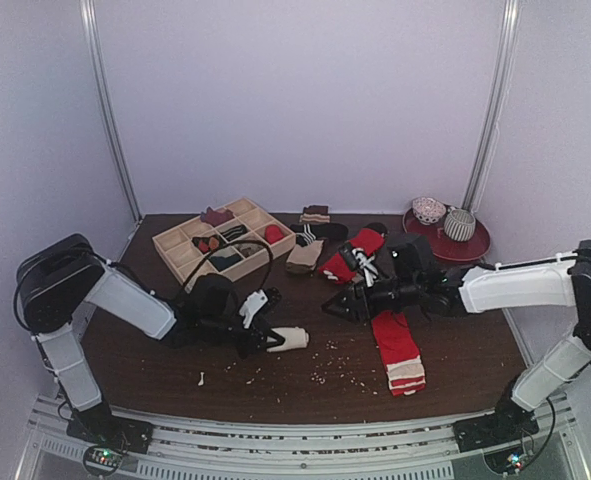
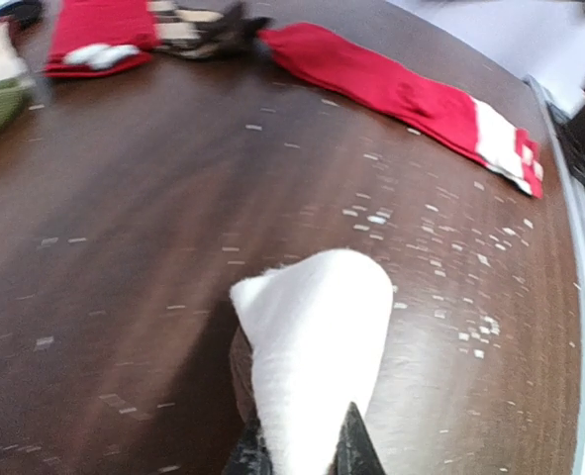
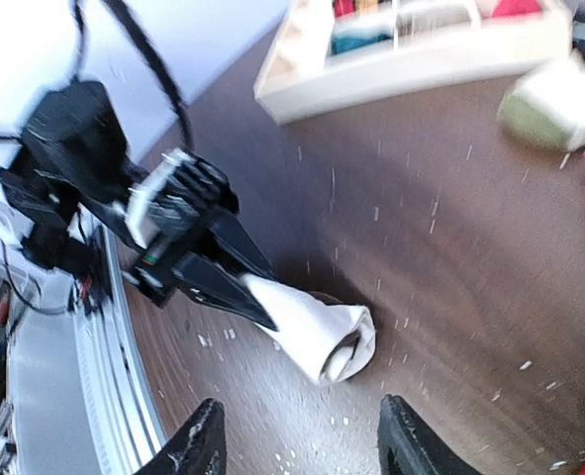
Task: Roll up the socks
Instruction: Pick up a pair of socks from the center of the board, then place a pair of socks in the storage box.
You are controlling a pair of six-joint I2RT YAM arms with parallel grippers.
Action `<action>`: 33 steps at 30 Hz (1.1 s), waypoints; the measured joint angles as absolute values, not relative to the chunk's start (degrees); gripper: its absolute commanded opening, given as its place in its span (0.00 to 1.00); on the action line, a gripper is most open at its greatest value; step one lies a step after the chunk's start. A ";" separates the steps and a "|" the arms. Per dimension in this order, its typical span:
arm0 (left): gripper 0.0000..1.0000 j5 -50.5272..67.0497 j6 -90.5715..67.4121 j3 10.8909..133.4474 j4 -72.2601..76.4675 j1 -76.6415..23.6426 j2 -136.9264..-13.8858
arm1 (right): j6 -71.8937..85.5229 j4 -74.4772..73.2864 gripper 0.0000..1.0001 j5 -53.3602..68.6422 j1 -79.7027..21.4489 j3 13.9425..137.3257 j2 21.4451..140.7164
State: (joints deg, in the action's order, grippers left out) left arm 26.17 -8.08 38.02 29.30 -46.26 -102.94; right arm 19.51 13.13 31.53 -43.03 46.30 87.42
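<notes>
Cream sock (image 1: 291, 338): rolled into a short tube, left of centre on the dark surface (image 1: 155, 375), one end pinched in the left jaws (I can't tell whether the roll rests on the wood or hangs just above it). Red sock (image 1: 397, 348) lies flat to its right, white-striped end toward the near edge, nothing touching it. Right jaws are spread with nothing between them, near the cream roll and pointing at it. White flecks (image 1: 330, 378) scattered on the wood.
</notes>
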 measured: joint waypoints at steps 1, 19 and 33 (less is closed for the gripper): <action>0.00 25.04 -8.56 38.30 27.92 -45.25 -101.91 | 20.01 13.85 0.53 31.09 -42.35 46.00 85.19; 0.00 21.93 -9.67 60.40 19.31 -19.40 -96.27 | 23.16 20.03 0.50 30.24 -38.98 33.26 78.76; 0.00 13.19 0.27 63.92 5.76 -8.27 -101.25 | 22.55 23.68 0.48 32.86 -37.78 32.93 82.24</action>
